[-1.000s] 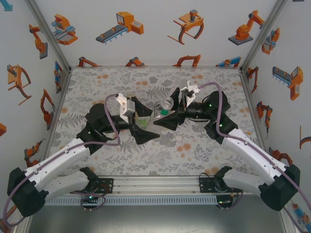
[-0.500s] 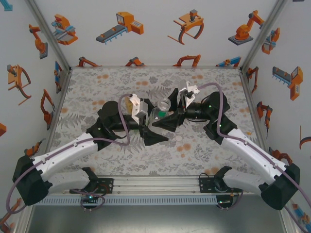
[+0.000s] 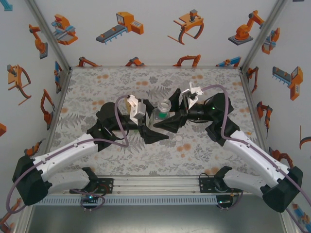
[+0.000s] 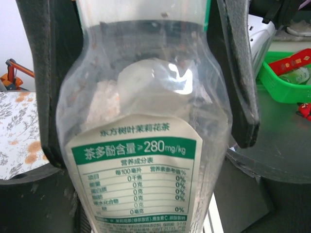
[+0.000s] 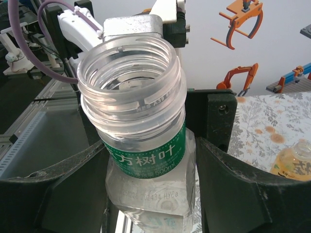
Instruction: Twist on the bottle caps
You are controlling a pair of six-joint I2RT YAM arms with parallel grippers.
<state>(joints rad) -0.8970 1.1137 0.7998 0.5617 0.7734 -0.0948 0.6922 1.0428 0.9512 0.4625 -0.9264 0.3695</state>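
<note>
The slim clear bottle (image 3: 162,115) with a green label band hangs uncapped above the middle of the table, its open mouth facing up. My right gripper (image 3: 168,122) is shut on it from the right, and its fingers (image 5: 243,189) press the body just under the green band (image 5: 146,155). My left gripper (image 3: 152,130) reaches in from the left and is closing on the lower body, where the white label (image 4: 141,174) sits between its fingers (image 4: 29,204). One tiny whitish cap (image 3: 179,138) lies on the table below the right gripper. The amber bottle (image 5: 296,162) stands behind.
The flowered table (image 3: 97,82) is walled by white panels with orange robot pictures (image 3: 119,24). Both arms cross the near half. A green basket (image 4: 284,82) with a red item lies beyond the cell in the left wrist view.
My left gripper has moved slightly right at the slim bottle, and is closing around its lower body. My right gripper has kept hold and the bottle now stands more upright.
</note>
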